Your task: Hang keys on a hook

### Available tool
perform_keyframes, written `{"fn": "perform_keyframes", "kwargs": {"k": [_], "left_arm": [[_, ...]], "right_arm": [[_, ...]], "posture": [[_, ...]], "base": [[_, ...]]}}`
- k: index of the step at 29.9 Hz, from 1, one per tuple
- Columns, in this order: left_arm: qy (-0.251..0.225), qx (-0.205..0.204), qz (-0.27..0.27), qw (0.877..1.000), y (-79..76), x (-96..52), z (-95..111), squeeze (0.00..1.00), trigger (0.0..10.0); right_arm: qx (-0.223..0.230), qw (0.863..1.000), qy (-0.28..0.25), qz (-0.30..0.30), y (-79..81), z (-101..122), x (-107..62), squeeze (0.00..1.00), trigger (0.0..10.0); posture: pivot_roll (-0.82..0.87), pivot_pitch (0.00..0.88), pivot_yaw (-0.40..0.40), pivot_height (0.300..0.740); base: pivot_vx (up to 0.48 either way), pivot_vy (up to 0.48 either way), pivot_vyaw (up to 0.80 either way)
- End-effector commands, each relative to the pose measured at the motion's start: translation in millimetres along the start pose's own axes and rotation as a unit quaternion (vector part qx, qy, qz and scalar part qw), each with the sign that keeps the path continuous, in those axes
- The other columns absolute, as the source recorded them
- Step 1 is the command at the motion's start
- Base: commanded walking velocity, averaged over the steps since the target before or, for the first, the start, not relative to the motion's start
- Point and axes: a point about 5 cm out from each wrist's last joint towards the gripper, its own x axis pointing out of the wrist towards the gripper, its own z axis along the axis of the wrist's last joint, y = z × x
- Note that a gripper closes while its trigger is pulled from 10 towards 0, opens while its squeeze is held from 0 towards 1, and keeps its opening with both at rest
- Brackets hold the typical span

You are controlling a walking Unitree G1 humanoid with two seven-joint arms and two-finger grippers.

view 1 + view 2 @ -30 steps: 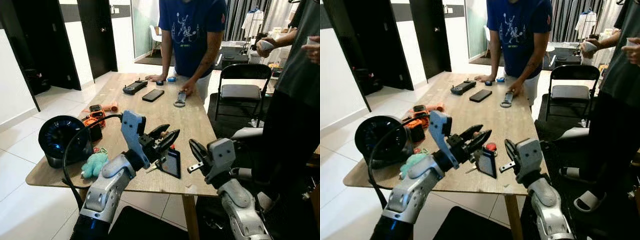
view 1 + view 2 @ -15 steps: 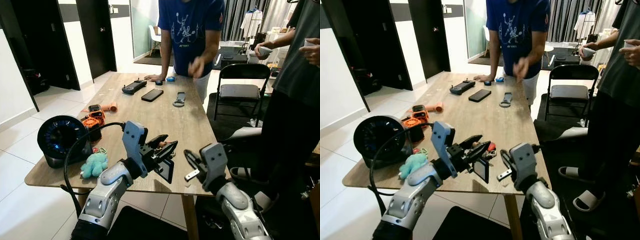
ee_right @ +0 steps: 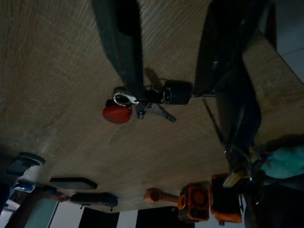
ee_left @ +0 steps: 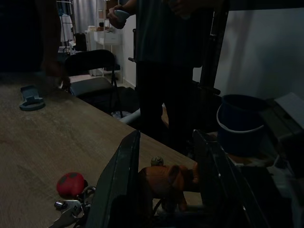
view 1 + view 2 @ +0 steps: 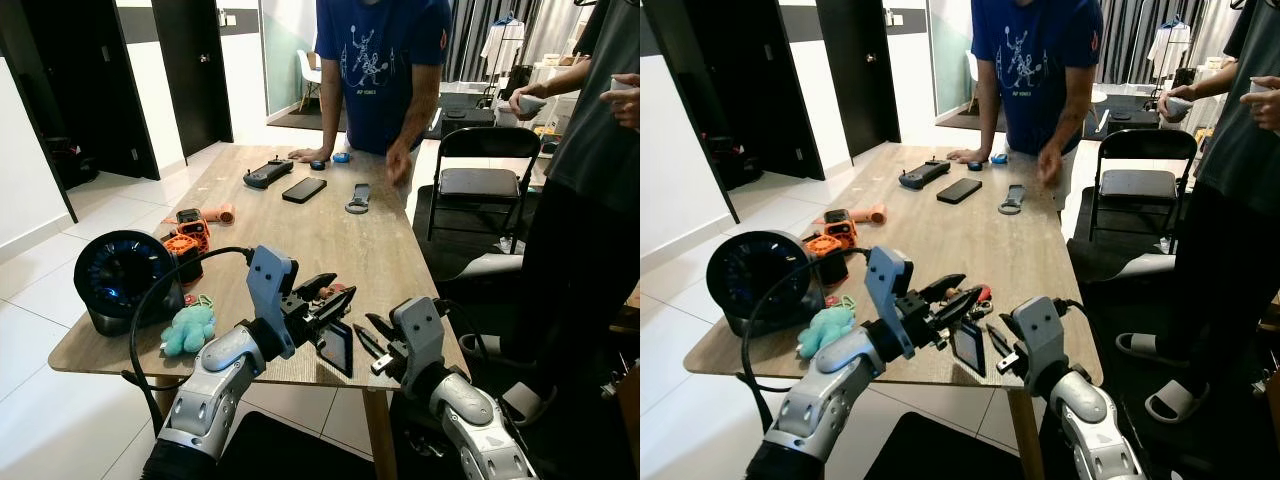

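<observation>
My left gripper (image 5: 331, 296) stood over the tabletop's (image 5: 330, 230) near edge, its fingers closed on a small orange piece, a dark flat panel (image 5: 334, 347) just below. My right gripper (image 5: 366, 335) hovered open beside it near the near right corner. The keys (image 3: 142, 104) lay flat on the wood between them, close to the near edge, long axis running from the red fob (image 3: 117, 114) to the blade tip. A person in blue (image 5: 385, 60) stood at the far edge.
</observation>
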Motion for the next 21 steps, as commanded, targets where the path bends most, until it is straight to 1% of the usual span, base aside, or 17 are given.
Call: {"fn": "perform_keyframes", "kwargs": {"k": [1,7,11,12,13,14,15,16,17,18,19,21], "left_arm": [[0.003,0.020,-0.014,1.000,-0.4,-0.4,2.5,0.00,10.0],[0.003,0.021,-0.017,1.000,-1.3,-0.2,2.2,0.00,10.0],[0.004,0.025,-0.026,0.999,-4.5,1.2,1.8,0.00,10.0],[0.004,0.025,-0.026,0.999,-4.5,1.2,1.8,0.00,10.0],[0.005,0.026,-0.027,0.999,-4.9,1.4,1.6,0.00,10.0],[0.005,0.026,-0.027,0.999,-4.9,1.4,1.6,0.00,10.0],[0.005,0.026,-0.028,0.999,-5.2,1.7,1.5,0.00,10.0],[0.005,0.026,-0.028,0.999,-5.2,1.7,1.5,0.00,10.0],[0.006,0.027,-0.030,0.999,-5.5,1.7,1.4,0.00,10.0],[0.006,0.027,-0.030,0.999,-5.5,1.7,1.4,0.00,10.0],[0.007,0.028,-0.031,0.999,-5.7,1.5,1.3,0.00,10.0],[0.008,0.030,-0.031,0.999,-5.7,1.4,1.3,0.00,10.0]], "right_arm": [[0.001,1.000,0.015,0.007,4.3,-4.8,0.2,0.00,10.0],[0.003,1.000,0.020,0.012,5.3,-6.0,0.7,0.00,10.0],[0.018,0.998,0.037,0.054,15.9,-10.5,1.1,0.00,10.0],[0.018,0.998,0.037,0.054,15.9,-10.5,1.1,0.00,10.0],[0.024,0.996,0.044,0.075,21.5,-12.0,0.8,0.00,10.0],[0.024,0.996,0.044,0.075,21.5,-12.0,0.8,0.00,10.0],[0.029,0.994,0.050,0.096,27.4,-13.0,0.2,0.00,10.0],[0.029,0.994,0.050,0.096,27.4,-13.0,0.2,0.00,10.0],[0.036,0.991,0.053,0.116,33.2,-13.5,-0.5,0.00,10.0],[0.036,0.991,0.053,0.116,33.2,-13.5,-0.5,0.00,10.0],[0.040,0.989,0.057,0.133,38.2,-13.8,-1.6,0.00,10.0],[0.039,0.987,0.058,0.142,41.0,-13.8,-2.4,0.00,10.0]], "posture": [[0.03,0.076,0.015,0.740],[0.03,0.073,0.014,0.740],[0.03,0.070,0.014,0.740],[0.03,0.070,0.014,0.740],[0.03,0.065,0.013,0.740],[0.03,0.065,0.013,0.740],[0.03,0.064,0.013,0.740],[0.03,0.064,0.013,0.740],[0.03,0.064,0.013,0.740],[0.03,0.064,0.013,0.740],[0.03,0.064,0.013,0.740],[0.03,0.066,0.013,0.740]], "base": [[0.000,0.000,0.00],[0.000,0.000,0.00],[0.000,0.000,0.00],[0.000,0.000,0.00],[0.000,0.000,0.00],[0.000,0.000,0.00],[0.000,0.000,0.00],[0.000,0.000,0.00],[0.000,0.000,0.00],[0.000,0.000,0.00],[0.000,0.000,0.00],[0.000,0.000,0.00]]}}
